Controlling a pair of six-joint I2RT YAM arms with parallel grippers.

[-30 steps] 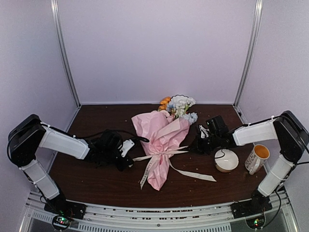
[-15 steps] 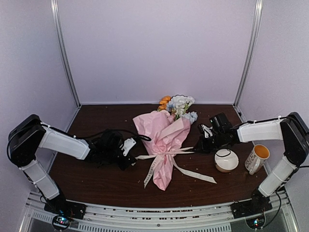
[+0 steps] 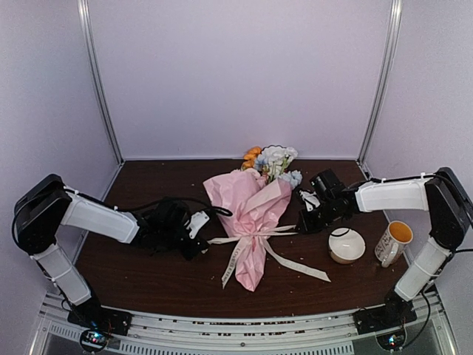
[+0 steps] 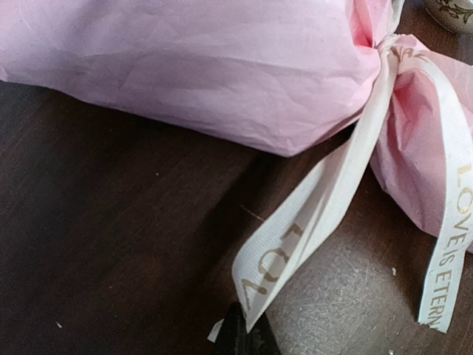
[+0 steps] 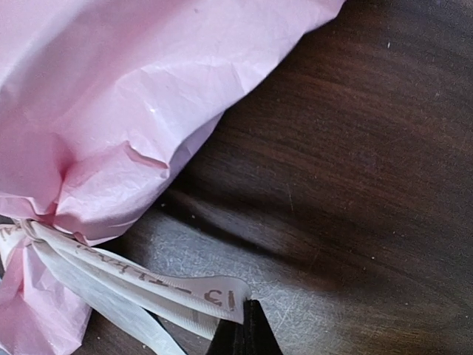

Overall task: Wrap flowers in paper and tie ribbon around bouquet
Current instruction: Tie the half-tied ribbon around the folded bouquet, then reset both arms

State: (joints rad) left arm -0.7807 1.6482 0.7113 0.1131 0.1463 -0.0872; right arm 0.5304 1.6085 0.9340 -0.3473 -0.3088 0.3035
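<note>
The bouquet [image 3: 251,214] is lying mid-frame on the desk [image 3: 148,274], flowers [image 3: 273,159] pointing toward the top, the ribbon [image 3: 251,238] cinching its pink paper [image 3: 244,196]. The left claw [image 4: 244,336] is pinching one ribbon end left of centre. The right claw [image 5: 242,333] is pinching another right of centre, near a white bowl [image 3: 346,245].
</note>
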